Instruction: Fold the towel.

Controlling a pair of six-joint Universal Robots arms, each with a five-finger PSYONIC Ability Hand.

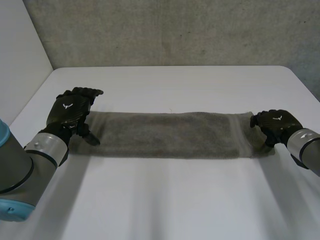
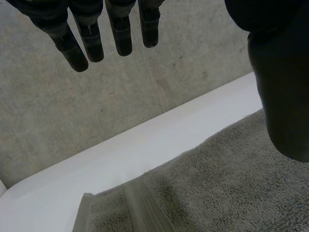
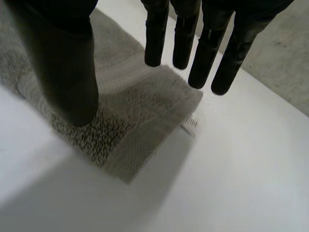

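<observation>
The towel (image 1: 165, 134) is laid out on the bench (image 1: 175, 200) as a long, narrow strip, already folded lengthwise, and spans the gap between the two hands. The left robot hand (image 1: 70, 112) is placed at one short end, open: its fingers (image 2: 91, 41) are held straight and raised clear of the cloth, which lies under its palm and thumb (image 2: 285, 96). The right robot hand (image 1: 275, 125) is placed at the other short end, also open, with straight fingers (image 3: 207, 53) over a corner where a small label (image 3: 189, 124) sticks out. Whether either hand touches the cloth cannot be told.

The step in hand is judged to be the crosswise fold, with nothing gripped yet. For the next move, one short end would have to be pinched, lifted and carried over to the end at the other hand, edges kept aligned.
</observation>
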